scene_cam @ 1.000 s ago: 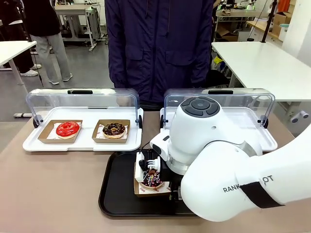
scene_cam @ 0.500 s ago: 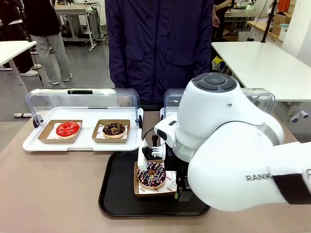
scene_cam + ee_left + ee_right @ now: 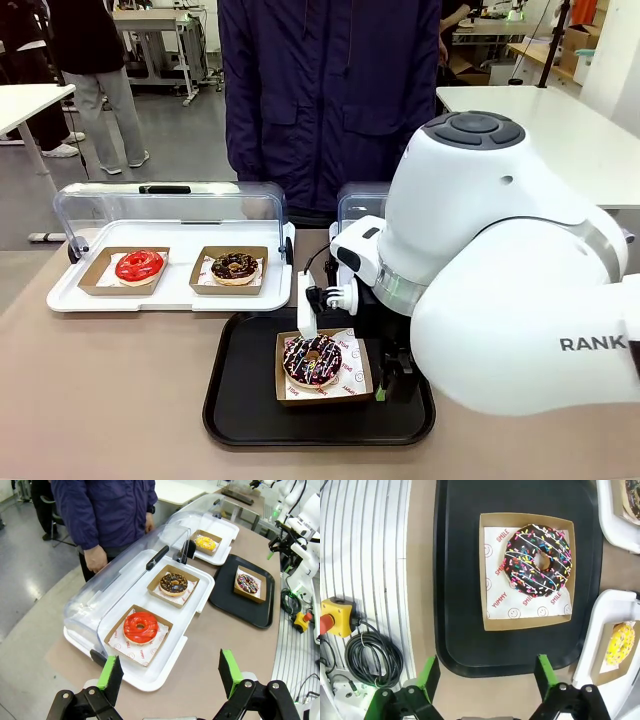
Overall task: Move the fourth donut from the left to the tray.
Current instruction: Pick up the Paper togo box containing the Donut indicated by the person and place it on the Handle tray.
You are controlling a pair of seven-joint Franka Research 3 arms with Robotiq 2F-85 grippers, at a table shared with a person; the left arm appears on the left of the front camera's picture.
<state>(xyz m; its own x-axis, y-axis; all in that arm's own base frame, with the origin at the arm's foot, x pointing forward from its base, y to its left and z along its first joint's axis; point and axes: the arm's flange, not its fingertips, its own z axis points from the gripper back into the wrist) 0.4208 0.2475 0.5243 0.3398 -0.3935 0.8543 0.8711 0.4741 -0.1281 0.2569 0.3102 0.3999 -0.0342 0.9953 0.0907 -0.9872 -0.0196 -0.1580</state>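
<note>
Beige and smooth, the worktop [image 3: 110,390] carries everything, and at its near edge lies the tray [image 3: 235,400], a flat black plastic rectangle with rounded corners and a low raised rim. Inside it, near its middle, sits the fourth donut from the left [image 3: 312,360]: a ring with glossy dark glaze, thin white drizzle and coloured sprinkles, resting on printed white paper in a shallow square brown cardboard holder [image 3: 283,392]. The right gripper [image 3: 345,345] hangs above the holder's right edge on the bulky white right arm [image 3: 500,290]; in the right wrist view its green-padded fingers [image 3: 429,674] stand spread wide apart with the donut lying free beyond them, nothing grasped.

Past the tray's far rim, toward the worktop's left edge, a white tray [image 3: 65,296] with a clear domed lid [image 3: 170,205] tipped back holds two more cardboard holders: a red-glazed ring donut [image 3: 139,266] on the left and a chocolate donut with golden crumbs [image 3: 235,266] on the right. In the left wrist view the left gripper [image 3: 171,676] hovers high to the side of that tray, jaws released and empty, and a second white lidded tray [image 3: 227,527] farther along holds a yellow donut [image 3: 205,543]. At the far edge stands a person in a dark blue jacket [image 3: 330,100].
</note>
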